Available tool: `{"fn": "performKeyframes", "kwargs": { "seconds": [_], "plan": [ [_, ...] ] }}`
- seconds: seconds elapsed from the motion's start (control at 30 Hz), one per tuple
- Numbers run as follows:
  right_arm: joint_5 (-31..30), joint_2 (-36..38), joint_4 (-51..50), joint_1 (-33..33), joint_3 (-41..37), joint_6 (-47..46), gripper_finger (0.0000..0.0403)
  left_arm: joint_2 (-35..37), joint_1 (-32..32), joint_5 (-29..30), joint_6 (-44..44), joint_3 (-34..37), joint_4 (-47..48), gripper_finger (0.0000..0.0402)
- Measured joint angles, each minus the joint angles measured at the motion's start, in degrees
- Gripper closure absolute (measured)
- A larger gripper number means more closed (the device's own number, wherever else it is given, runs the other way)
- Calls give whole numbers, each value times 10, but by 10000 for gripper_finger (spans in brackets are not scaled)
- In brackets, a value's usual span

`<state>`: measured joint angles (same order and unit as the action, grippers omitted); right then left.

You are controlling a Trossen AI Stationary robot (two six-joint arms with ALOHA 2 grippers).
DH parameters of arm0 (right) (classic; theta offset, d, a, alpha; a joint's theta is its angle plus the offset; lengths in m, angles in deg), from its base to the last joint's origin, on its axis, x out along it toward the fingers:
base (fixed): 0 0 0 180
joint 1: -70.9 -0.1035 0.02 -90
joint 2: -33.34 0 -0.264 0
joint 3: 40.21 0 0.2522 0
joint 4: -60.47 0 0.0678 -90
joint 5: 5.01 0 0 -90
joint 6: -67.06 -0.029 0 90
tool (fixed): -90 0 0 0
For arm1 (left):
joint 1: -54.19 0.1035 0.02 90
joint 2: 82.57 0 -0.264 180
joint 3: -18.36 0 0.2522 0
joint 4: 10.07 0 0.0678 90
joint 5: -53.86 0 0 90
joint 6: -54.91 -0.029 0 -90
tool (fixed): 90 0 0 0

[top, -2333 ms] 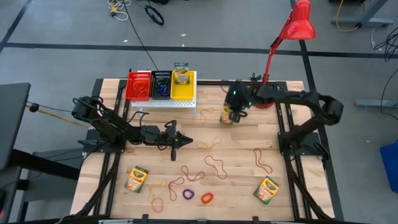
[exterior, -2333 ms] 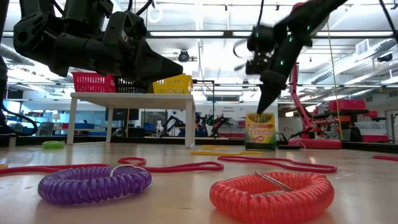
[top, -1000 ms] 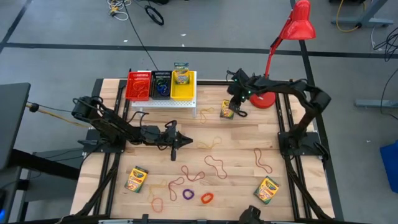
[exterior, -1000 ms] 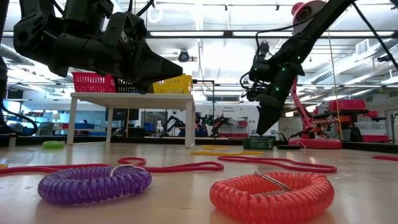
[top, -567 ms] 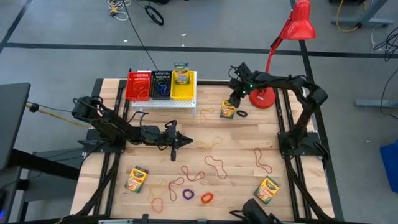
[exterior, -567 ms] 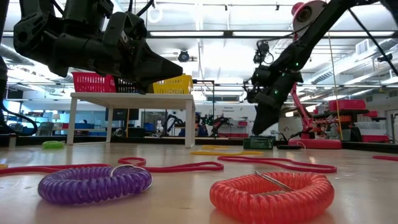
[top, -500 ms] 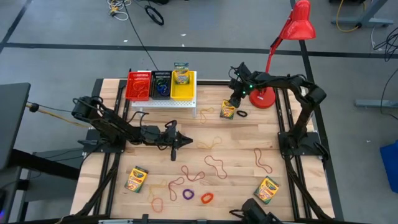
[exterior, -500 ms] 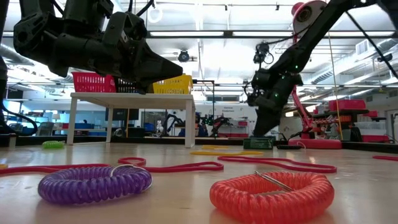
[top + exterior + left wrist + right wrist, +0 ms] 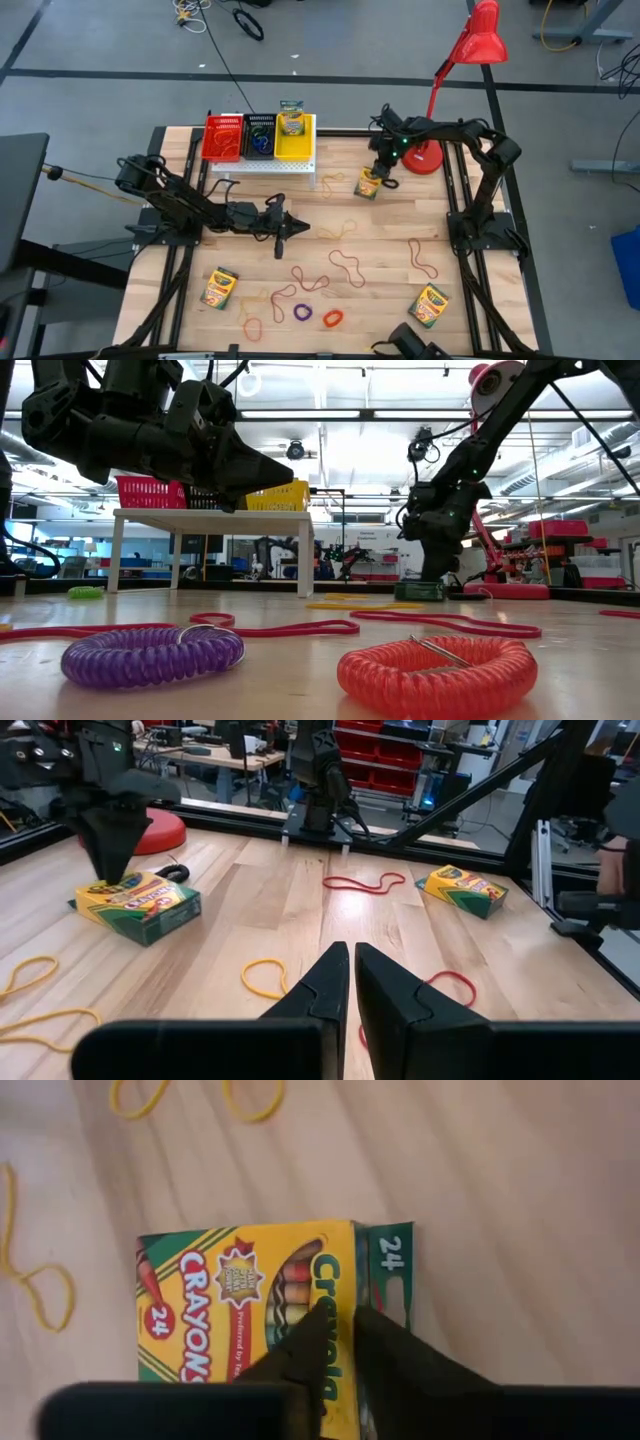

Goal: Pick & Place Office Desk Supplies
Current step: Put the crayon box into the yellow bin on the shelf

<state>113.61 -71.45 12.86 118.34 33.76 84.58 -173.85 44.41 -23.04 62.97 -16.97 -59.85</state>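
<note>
Dark right arm reaches steeply down, jaws [image 9: 340,1342] near-closed over flat crayon box [image 9: 250,1305]; left jaws [image 9: 341,985] shut, idle mid-table.

Red lamp [image 9: 478,40]; white stand [image 9: 268,163] holding coloured bins.

We see a yellow-and-green crayon box [image 9: 255,1305] lying flat on the wood table [image 9: 500,1200], mid-frame, its "24" end flap toward the right. Our right gripper [image 9: 345,1325] comes up from the bottom edge; the two dark fingers [image 9: 400,1355] stand nearly together, a thin gap between, tips over the box's right end. Can't tell if they touch it. Thin yellow rubber bands [image 9: 40,1295] loop at the left edge and along the top.
</note>
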Motion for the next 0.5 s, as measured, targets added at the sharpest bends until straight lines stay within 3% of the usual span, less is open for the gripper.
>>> {"fn": "performKeyframes", "kwargs": {
  "seconds": [0.1,0.2,0.5],
  "plan": [
    [-1,0,-13,-13,0,-1,383,0,0,0,-1,0,0,375],
    [-15,3,-14,-35,0,-10,397,0,0,0,-1,0,0,375],
    [-198,89,-19,-152,-3,-49,401,0,0,0,-2,0,0,375]
  ]
}}
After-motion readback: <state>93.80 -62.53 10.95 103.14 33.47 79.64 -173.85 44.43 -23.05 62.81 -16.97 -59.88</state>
